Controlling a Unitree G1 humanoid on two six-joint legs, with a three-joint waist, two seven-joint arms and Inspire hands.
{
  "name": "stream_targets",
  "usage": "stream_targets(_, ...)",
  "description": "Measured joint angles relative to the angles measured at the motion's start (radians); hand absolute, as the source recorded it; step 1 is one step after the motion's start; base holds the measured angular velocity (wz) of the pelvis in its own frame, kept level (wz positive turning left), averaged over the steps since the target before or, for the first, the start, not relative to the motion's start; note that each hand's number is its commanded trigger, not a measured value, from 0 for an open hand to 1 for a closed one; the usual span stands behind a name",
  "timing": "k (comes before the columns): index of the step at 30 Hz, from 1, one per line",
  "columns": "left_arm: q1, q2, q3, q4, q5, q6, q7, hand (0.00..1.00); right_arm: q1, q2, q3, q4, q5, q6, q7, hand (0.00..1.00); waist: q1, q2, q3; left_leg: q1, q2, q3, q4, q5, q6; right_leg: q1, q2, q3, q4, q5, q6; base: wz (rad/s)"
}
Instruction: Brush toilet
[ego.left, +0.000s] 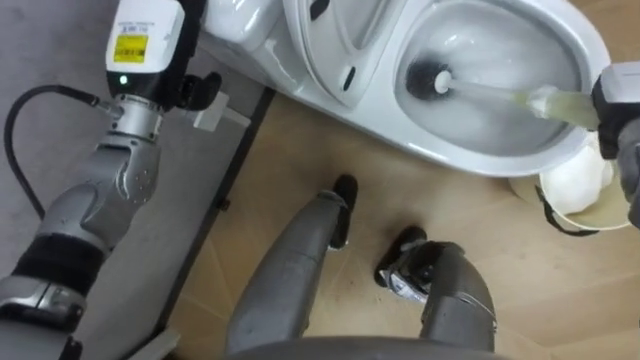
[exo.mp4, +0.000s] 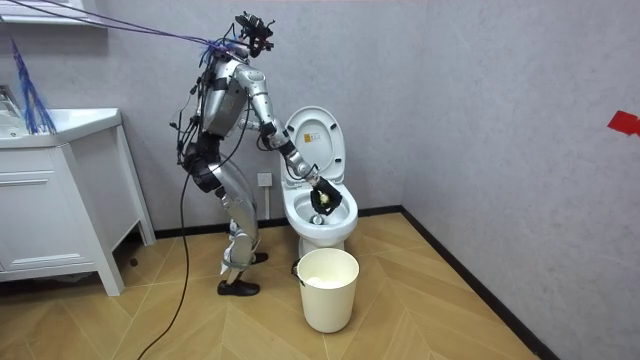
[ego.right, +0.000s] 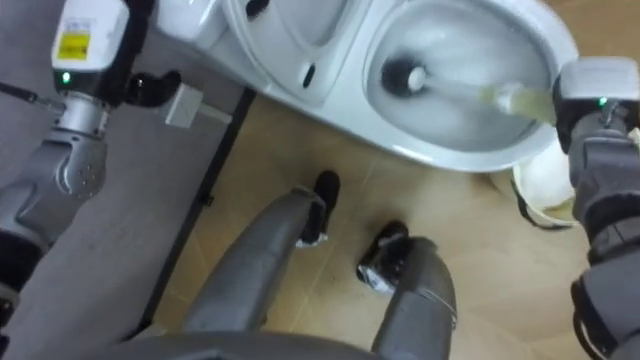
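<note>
White toilet bowl (ego.left: 450, 155), dark brush head (ego.left: 428, 80) inside, pale bin (exo.mp4: 328, 300) alongside

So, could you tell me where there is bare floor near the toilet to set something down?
Bare floor lies between the white bin and the wall on the room view's right, and on the bin's near side. Crowded: before the toilet, where the robot's feet and the bin stand; the brush is in the bowl.
</note>
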Motion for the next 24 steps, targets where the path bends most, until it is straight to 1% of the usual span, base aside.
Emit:
stream_targets(1,-0.005,0.0,0.0,0.0,-0.003,0.006,0.006,0.0,-0.004,0.001,0.001,-0.001,0.028,0.0,0.0,1.0,0.0,-0.003,0.0019,-0.005,0.001,0.005,0.001,0.0,0.0,-0.008,-0.001,0.004,0.005,-0.001,0.0,-0.1)
stream_targets(2,-0.007,0.002,0.0,0.0,-0.012,0.019,0.018,0.0,-0.012,0.007,0.005,-0.001,0.088,0.001,0.001,1.0,-0.001,-0.007,0.0041,-0.014,0.003,0.015,0.002,0.001,0.001,-0.025,-0.001,0.016,0.014,-0.001,-0.001,-0.15)
stream_targets(3,-0.008,0.004,0.001,-0.002,-0.013,0.032,0.027,0.0,-0.019,0.009,0.006,-0.002,0.132,0.003,0.001,1.0,-0.003,-0.007,0.0045,-0.023,0.006,0.021,0.007,0.001,0.001,-0.038,0.002,0.025,0.019,-0.001,-0.001,-0.16)
stream_targets(4,-0.008,0.006,0.001,-0.002,-0.013,0.037,0.035,0.0,-0.02,0.011,0.006,-0.002,0.151,0.005,0.001,1.0,-0.004,-0.008,0.0049,-0.025,0.006,0.023,0.009,0.001,0.001,-0.042,0.002,0.028,0.021,0.0,-0.001,-0.12)
stream_targets(6,-0.009,0.02,0.001,-0.002,-0.022,0.053,0.045,0.0,-0.021,0.025,0.006,-0.002,0.282,0.015,0.009,1.0,-0.01,-0.018,0.0067,-0.026,0.007,0.031,0.011,0.001,0.001,-0.051,0.0,0.038,0.033,-0.003,-0.005,-0.07)
stream_targets(10,-0.008,0.02,0.001,-0.003,-0.06,0.069,0.069,0.0,-0.036,0.041,0.001,-0.002,0.433,0.016,0.011,1.0,-0.031,-0.026,0.0055,-0.031,0.011,0.037,0.01,0.006,0.002,-0.058,-0.001,0.038,0.036,-0.001,-0.009,-0.01)
stream_targets(12,-0.005,0.021,0.002,-0.005,-0.06,0.079,0.091,0.0,-0.036,0.048,-0.009,-0.002,0.554,0.016,0.01,1.0,-0.039,-0.038,0.0044,-0.031,0.015,0.038,0.011,0.007,0.002,-0.058,0.004,0.039,0.034,0.002,-0.011,-0.05)
stream_targets(13,-0.005,0.021,0.002,-0.005,-0.06,0.083,0.096,0.0,-0.036,0.049,-0.015,-0.002,0.586,0.016,0.009,1.0,-0.041,-0.04,0.0048,-0.031,0.017,0.038,0.012,0.007,0.002,-0.058,0.005,0.038,0.032,0.003,-0.012,-0.05)
stream_targets(15,0.001,0.021,0.003,-0.006,-0.06,0.098,0.11,0.0,-0.036,0.051,-0.041,-0.002,0.698,0.016,-0.006,1.0,-0.058,-0.042,0.0048,-0.031,0.018,0.04,0.019,0.008,0.003,-0.056,0.004,0.037,0.035,0.005,-0.012,0.0)
stream_targets(17,0.004,0.021,0.005,-0.007,-0.059,0.111,0.113,0.0,-0.032,0.052,-0.041,-0.002,0.734,0.016,-0.007,1.0,-0.068,-0.043,0.0052,-0.031,0.018,0.042,0.02,0.009,0.004,-0.057,0.001,0.038,0.04,0.005,-0.012,0.0)
stream_targets(19,0.004,0.021,0.007,-0.008,-0.059,0.118,0.113,0.0,-0.028,0.06,-0.045,-0.002,0.735,0.016,-0.008,1.0,-0.077,-0.043,0.0052,-0.031,0.017,0.044,0.022,0.011,0.008,-0.057,-0.005,0.036,0.046,0.005,-0.012,0.02)
stream_targets(20,0.004,0.021,0.007,-0.008,-0.059,0.121,0.113,0.0,-0.027,0.068,-0.06,-0.002,0.735,0.016,-0.007,1.0,-0.083,-0.043,0.0051,-0.031,0.017,0.045,0.024,0.012,0.01,-0.058,-0.008,0.036,0.051,0.005,-0.012,0.0)
stream_targets(22,0.004,0.021,0.007,-0.008,-0.058,0.127,0.112,0.0,-0.025,0.076,-0.066,-0.002,0.734,0.016,-0.007,1.0,-0.086,-0.042,0.0049,-0.031,0.016,0.046,0.024,0.014,0.013,-0.059,-0.01,0.037,0.052,0.006,-0.012,0.0)
stream_targets(24,0.017,0.021,0.006,-0.008,-0.053,0.137,0.111,0.0,-0.014,0.089,-0.073,-0.001,0.729,0.016,-0.005,1.0,-0.087,-0.041,0.0044,-0.026,0.016,0.046,0.024,0.015,0.015,-0.053,-0.008,0.037,0.048,0.01,-0.009,0.0)
